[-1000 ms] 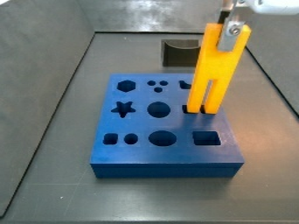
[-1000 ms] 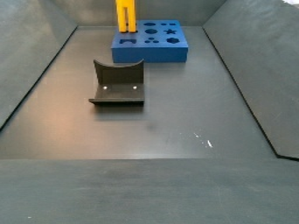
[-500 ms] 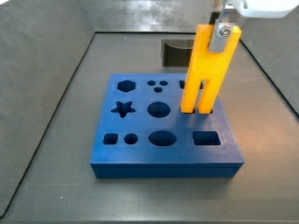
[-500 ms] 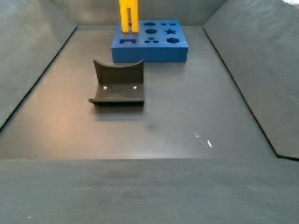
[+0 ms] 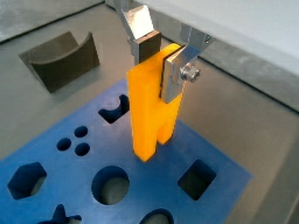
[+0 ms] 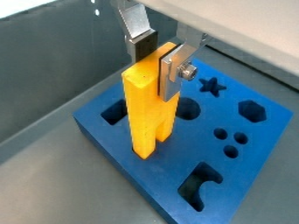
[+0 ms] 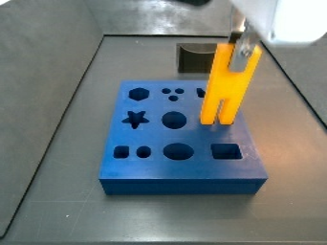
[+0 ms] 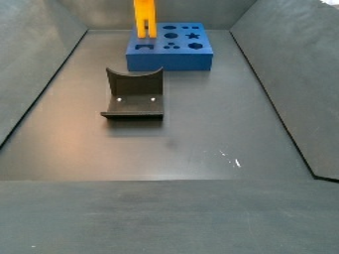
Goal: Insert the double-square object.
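My gripper [image 5: 158, 57] is shut on the upper end of the double-square object [image 5: 149, 114], a tall yellow bar that hangs upright. It shows the same way in both wrist views, gripper [image 6: 158, 54] on yellow bar [image 6: 146, 114]. The bar's forked lower end stands in the top of the blue block [image 7: 153, 163], at its paired square holes, prongs partly sunk. In a side view the gripper [image 7: 238, 40] is above the bar [image 7: 228, 86]. In a side view from farther off, the bar [image 8: 145, 20] stands on the block [image 8: 172, 55]; the gripper is out of that frame.
The blue block [image 5: 239, 206] has several other holes: star, round, hexagon and square [image 7: 227, 151]. The fixture [image 8: 134, 94], a dark grey bracket with a curved top, stands on the floor apart from the block and shows behind it [image 7: 194, 55]. Sloped grey walls enclose the floor.
The gripper has moved down with the yellow bar. The bar's top is lower and its prongs have sunk into the block's holes.
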